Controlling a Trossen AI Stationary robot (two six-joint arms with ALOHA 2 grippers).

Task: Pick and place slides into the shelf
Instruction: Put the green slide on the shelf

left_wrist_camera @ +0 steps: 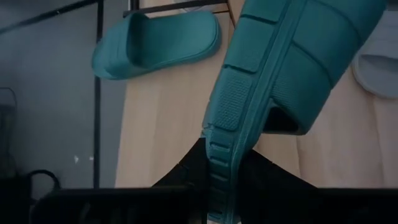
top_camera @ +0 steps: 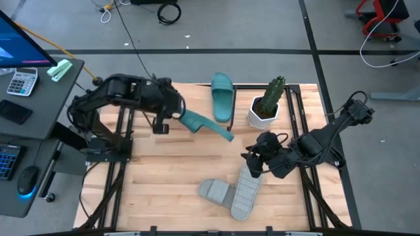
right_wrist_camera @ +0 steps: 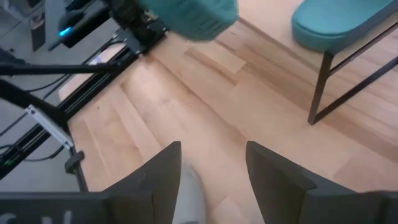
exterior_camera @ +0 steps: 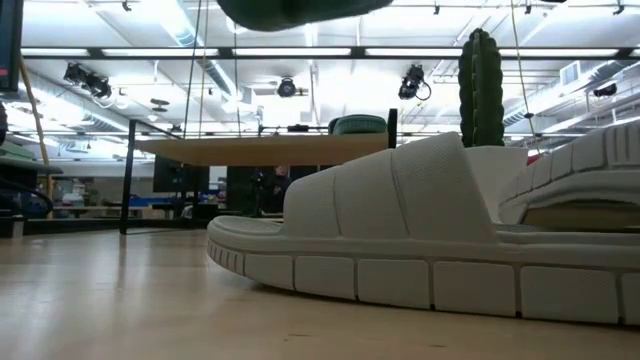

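— So, nearest the front edge, what lies there?

— Two grey slides (top_camera: 233,191) on the table (top_camera: 164,177), touching each other: one flat with its strap up, the other with its ribbed sole turned up and leaning on it. In the low view the flat one fills the foreground.

— And the right gripper (top_camera: 252,162)?

— It hovers right above the upturned grey slide's far end, its jaws parted and holding nothing. The right wrist view shows bare wood between its fingers (right_wrist_camera: 158,177), with a pale edge of the slide just under them.

— Farther back?

— The left gripper (top_camera: 164,117) is closed on the edge of a teal slide (top_camera: 205,124), held in the air over the table's middle, tilted, sole side toward the wrist camera. The sole rim sits pinched between the fingers.

— Beyond that?

— The shelf (top_camera: 246,103) stands at the table's far side. The second teal slide (top_camera: 222,96) lies on its plank top, strap up. Just beside it, a cactus (top_camera: 270,97) stands in a white pot (top_camera: 261,117).
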